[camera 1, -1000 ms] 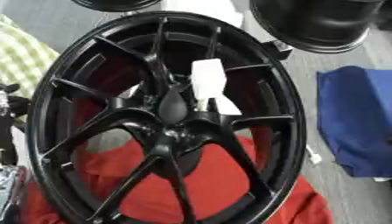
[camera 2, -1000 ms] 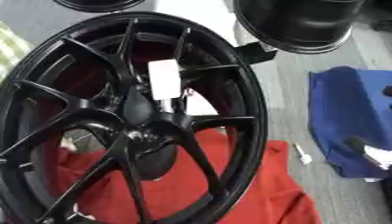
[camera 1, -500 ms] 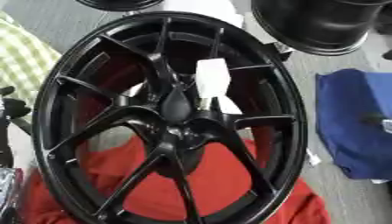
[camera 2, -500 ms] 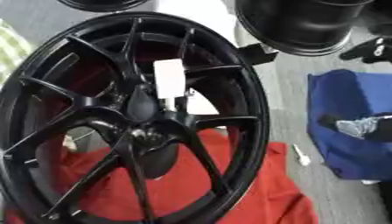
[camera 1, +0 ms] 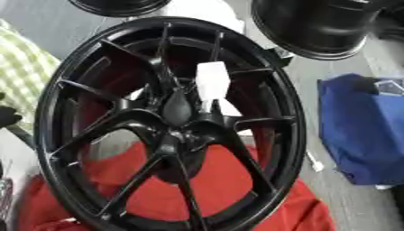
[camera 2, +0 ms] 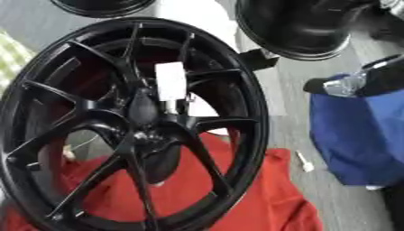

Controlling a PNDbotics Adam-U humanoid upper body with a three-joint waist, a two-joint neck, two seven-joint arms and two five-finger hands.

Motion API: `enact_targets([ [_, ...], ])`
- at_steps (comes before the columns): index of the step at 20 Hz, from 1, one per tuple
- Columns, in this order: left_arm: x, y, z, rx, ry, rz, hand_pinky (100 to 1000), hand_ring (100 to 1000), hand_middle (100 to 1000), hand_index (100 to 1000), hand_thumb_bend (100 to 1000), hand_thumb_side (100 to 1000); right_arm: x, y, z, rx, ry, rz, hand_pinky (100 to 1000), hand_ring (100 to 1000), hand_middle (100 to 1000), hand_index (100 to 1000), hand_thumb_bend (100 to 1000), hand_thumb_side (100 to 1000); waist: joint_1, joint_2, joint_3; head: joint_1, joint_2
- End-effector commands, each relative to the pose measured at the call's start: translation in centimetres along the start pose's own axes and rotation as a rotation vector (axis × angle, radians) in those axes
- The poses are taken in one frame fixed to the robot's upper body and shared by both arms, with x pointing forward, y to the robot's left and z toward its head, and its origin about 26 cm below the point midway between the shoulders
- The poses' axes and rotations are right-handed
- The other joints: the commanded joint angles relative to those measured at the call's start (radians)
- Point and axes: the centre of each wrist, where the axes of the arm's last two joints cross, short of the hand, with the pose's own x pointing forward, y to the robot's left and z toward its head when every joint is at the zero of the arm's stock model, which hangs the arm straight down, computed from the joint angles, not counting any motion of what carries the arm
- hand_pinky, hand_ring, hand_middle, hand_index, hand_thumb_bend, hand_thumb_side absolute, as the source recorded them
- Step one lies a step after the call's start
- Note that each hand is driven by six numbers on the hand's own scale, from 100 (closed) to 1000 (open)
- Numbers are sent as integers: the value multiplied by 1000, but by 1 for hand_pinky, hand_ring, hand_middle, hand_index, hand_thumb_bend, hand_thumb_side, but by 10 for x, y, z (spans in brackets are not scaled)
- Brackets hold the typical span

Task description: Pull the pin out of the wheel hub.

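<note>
Black spoked alloy wheel hub (camera 1: 170, 126) on red cloth (camera 1: 229, 189), white pin (camera 1: 211, 81) still in – right hand (camera 2: 359, 81) over blue fabric (camera 1: 363, 131), finger state unclear.

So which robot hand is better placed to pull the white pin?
Probably the right: the right robot hand is over the blue cloth beside the wheel; the left robot hand barely shows.

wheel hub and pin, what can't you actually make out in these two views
- Pin: the white piece standing near the wheel hub is blurred in both views; whether it sits in a hole cannot be told.
- Right robot hand: in both views, cut by the right edge over the blue cloth; fingers unclear.
- Left robot hand: a dark shape at the left edge of the left eye view.
- Small white object on the floor: too small to identify.
</note>
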Motion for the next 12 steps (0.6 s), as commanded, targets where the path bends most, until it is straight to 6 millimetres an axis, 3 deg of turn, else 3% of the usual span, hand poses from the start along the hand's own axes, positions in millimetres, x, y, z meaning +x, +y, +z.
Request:
enact_targets([
  [1, 3, 3, -3, -7, -19, -17, 669, 520, 478, 745, 100, 896, 5, -2, -13, 25, -37, 10, 790, 826, 749, 786, 683, 268, 5, -31, -2, -10, 8],
  [7, -2, 2, 1, -12, -1, -22, 669, 521, 479, 745, 100, 899, 12, 16, -51, 70, -106, -43, 777, 827, 753, 783, 684, 266, 10, -48, -8, -25, 11],
  [12, -7, 2, 2, -7, 20, -21, 669, 521, 479, 745, 100, 910, 19, 16, -84, 76, -133, -41, 768, 814, 743, 776, 705, 250, 13, -56, -18, -22, 8],
])
